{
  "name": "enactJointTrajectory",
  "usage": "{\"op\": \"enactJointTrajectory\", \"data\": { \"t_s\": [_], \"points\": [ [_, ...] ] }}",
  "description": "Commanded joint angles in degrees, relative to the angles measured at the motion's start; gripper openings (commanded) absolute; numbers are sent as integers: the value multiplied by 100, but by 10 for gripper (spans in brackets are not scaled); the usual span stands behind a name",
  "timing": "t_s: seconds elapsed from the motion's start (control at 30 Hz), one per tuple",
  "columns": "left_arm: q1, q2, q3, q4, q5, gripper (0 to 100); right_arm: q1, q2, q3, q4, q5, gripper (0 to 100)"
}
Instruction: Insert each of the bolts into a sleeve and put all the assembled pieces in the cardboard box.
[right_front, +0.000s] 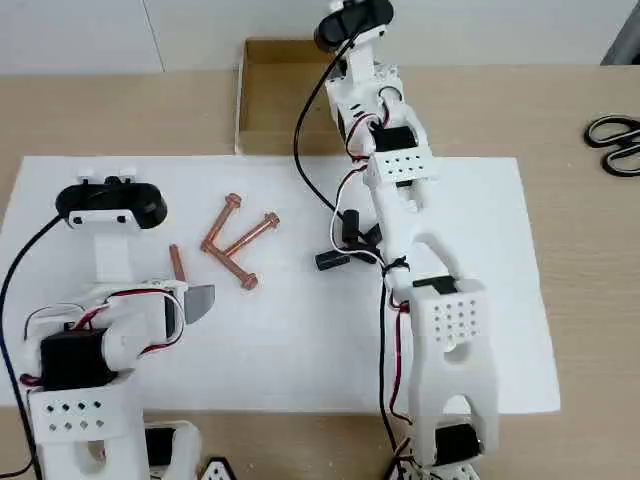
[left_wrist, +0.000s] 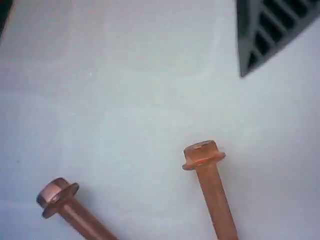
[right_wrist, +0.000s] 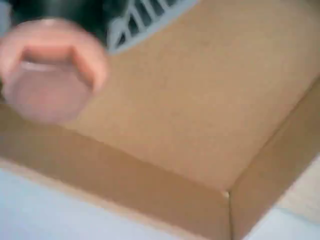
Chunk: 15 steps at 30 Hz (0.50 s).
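Observation:
The cardboard box (right_front: 268, 98) stands at the table's far edge. My right gripper (right_front: 340, 62) hangs over it, shut on a copper bolt (right_wrist: 47, 70) seated in a black sleeve (right_wrist: 55, 10); the box floor (right_wrist: 200, 100) lies just below. Several loose copper bolts (right_front: 240, 240) lie on the white mat left of centre. My left gripper (right_front: 200, 302) hovers open just in front of them. The left wrist view has two of the bolts (left_wrist: 212, 190) (left_wrist: 62, 200) under its grey finger (left_wrist: 270, 30). Two black pieces (right_front: 348, 228) that may be sleeves lie beside the right arm.
A white mat (right_front: 300, 350) covers the middle of the table. Scissors (right_front: 615, 140) lie at the far right on bare wood. Black cables (right_front: 310, 170) trail from the right arm across the mat. The right arm's body (right_front: 450, 340) stands along the mat's right half.

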Motion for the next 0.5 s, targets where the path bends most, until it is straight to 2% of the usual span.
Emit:
{"op": "enactJointTrajectory", "data": {
  "t_s": [0.0,0.47],
  "points": [
    [-44,-70,-268,9,-9,299,40,312,-914,-180,18,4],
    [-53,-70,-242,9,-9,299,13,2484,-2892,-180,18,9]
  ]
}}
